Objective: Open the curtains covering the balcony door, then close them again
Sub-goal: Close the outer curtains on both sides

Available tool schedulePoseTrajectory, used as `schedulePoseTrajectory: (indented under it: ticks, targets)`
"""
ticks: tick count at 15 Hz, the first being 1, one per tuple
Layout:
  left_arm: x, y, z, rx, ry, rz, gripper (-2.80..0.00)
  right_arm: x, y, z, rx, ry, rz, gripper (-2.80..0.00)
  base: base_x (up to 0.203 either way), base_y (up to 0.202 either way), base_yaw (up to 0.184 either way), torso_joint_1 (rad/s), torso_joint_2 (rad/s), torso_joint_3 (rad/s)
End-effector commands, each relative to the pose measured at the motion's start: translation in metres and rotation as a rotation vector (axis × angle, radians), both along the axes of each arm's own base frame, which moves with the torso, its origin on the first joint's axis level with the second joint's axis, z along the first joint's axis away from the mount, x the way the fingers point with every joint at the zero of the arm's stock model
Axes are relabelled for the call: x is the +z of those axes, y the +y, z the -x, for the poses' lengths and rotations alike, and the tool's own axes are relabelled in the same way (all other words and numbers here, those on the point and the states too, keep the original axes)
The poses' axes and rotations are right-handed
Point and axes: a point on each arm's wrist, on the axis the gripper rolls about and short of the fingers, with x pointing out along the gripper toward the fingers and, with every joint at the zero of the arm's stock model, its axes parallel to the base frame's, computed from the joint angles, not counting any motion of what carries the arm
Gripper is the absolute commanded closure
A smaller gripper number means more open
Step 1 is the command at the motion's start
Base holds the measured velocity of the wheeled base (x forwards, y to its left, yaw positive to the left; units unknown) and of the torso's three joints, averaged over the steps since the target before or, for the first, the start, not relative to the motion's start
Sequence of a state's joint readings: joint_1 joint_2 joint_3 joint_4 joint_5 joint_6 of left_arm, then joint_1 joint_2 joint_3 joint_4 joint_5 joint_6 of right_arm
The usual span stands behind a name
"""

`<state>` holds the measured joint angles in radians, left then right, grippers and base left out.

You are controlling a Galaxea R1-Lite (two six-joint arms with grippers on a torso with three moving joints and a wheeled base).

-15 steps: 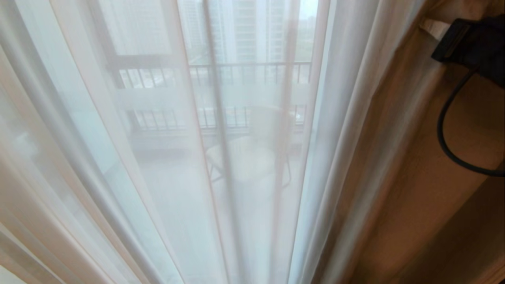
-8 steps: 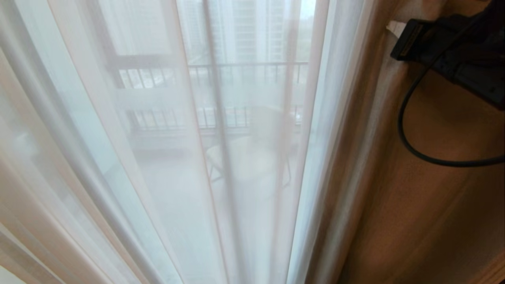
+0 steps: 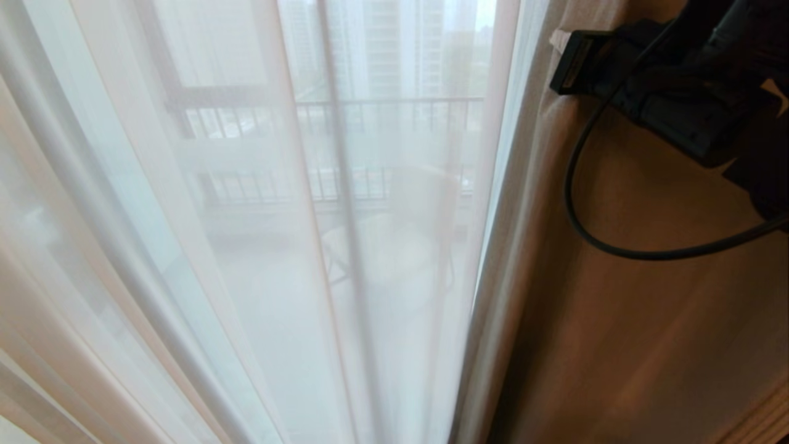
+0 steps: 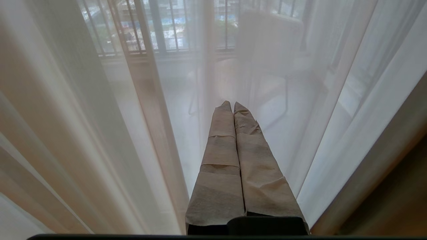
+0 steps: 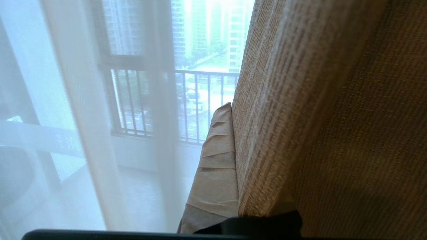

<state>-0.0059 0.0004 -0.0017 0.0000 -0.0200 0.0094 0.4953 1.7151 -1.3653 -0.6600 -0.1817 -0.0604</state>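
One beige-tan woven curtain (image 5: 300, 100) hangs in vertical folds – right gripper (image 5: 230, 110) pinches its edge; left gripper (image 4: 232, 105) pressed together, empty.

High-rise home: curtains (image 3: 616, 308), balcony chair (image 3: 382, 240)

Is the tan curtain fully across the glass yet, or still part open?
Part open. The tan curtain covers only the right side; the sheer layer alone hangs over the rest, with the balcony railing showing through.

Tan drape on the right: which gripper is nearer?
Right. The right gripper is shut on the edge of the tan drape. The left gripper is shut, facing the sheer layer, apart from the drape.
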Motion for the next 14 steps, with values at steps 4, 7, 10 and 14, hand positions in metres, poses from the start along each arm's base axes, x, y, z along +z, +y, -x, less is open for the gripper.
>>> schedulePoseTrajectory:
  ticks: [4, 7, 10, 14]
  targets:
    - [0.000, 0.000, 0.000, 0.000, 0.000, 0.000, 0.00, -0.011, 0.027, -0.010, 0.037, 0.021, 0.011, 0.00, 0.000, 0.000, 0.000, 0.000, 0.00, 0.000]
    - [0.000, 0.000, 0.000, 0.000, 0.000, 0.000, 0.00, -0.015, 0.035, -0.010, 0.049, 0.022, 0.040, 0.00, 0.000, 0.000, 0.000, 0.000, 0.00, 0.000]
    - [0.000, 0.000, 0.000, 0.000, 0.000, 0.000, 0.00, -0.019, 0.047, -0.007, 0.080, 0.028, 0.051, 0.00, 0.000, 0.000, 0.000, 0.000, 0.00, 0.000]
    - [0.000, 0.000, 0.000, 0.000, 0.000, 0.000, 0.00, -0.026, 0.065, -0.001, 0.123, 0.027, 0.082, 0.00, 0.000, 0.000, 0.000, 0.000, 0.00, 0.000]
